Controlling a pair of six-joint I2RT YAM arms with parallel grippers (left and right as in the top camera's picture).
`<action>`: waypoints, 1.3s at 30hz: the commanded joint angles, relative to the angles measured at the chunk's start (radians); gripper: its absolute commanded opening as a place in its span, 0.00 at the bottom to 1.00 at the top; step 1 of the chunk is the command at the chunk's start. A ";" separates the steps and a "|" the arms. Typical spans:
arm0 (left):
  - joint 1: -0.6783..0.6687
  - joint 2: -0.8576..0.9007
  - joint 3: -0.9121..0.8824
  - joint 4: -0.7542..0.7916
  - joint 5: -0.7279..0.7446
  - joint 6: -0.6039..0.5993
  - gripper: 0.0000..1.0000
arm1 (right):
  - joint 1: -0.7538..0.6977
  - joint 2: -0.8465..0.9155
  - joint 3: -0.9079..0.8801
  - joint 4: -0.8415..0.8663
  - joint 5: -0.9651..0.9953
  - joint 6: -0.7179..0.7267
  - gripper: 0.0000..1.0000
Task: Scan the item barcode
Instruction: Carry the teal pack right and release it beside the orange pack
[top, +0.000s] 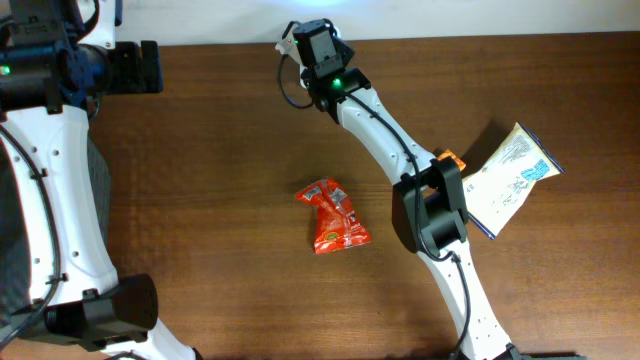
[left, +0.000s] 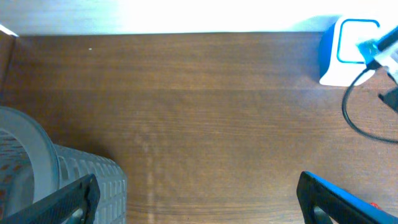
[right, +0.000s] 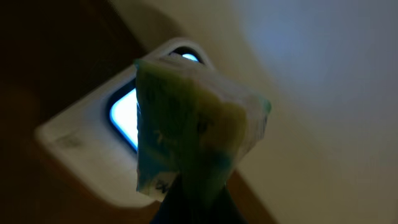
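Note:
My right gripper (right: 196, 202) is shut on a pale green and white packet (right: 193, 118), which stands upright in front of the scanner (right: 87, 146). The scanner's window (right: 124, 115) glows blue just behind the packet. From overhead, the right gripper (top: 315, 45) sits at the table's far edge and covers the packet. In the left wrist view the scanner (left: 348, 53) shows as a white and blue box at the far right. My left gripper (left: 199, 196) hangs open over bare wood at the far left (top: 150, 67), holding nothing.
A red snack packet (top: 332, 215) lies mid-table. A white and blue pouch (top: 510, 175) lies at the right, beside the right arm's elbow. A grey ribbed basket (left: 93, 180) stands under the left gripper's left finger. A black cable (left: 357, 118) loops near the scanner.

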 joint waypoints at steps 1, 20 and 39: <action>0.007 0.002 -0.002 -0.002 0.008 0.013 0.99 | 0.021 -0.221 0.008 -0.119 -0.124 0.269 0.04; 0.007 0.002 -0.002 -0.024 0.008 0.013 0.99 | -0.338 -0.469 -0.309 -1.065 -0.251 1.076 0.04; 0.007 0.002 -0.002 -0.024 0.008 0.013 0.99 | -0.458 -0.468 -0.406 -0.908 -0.647 0.818 0.99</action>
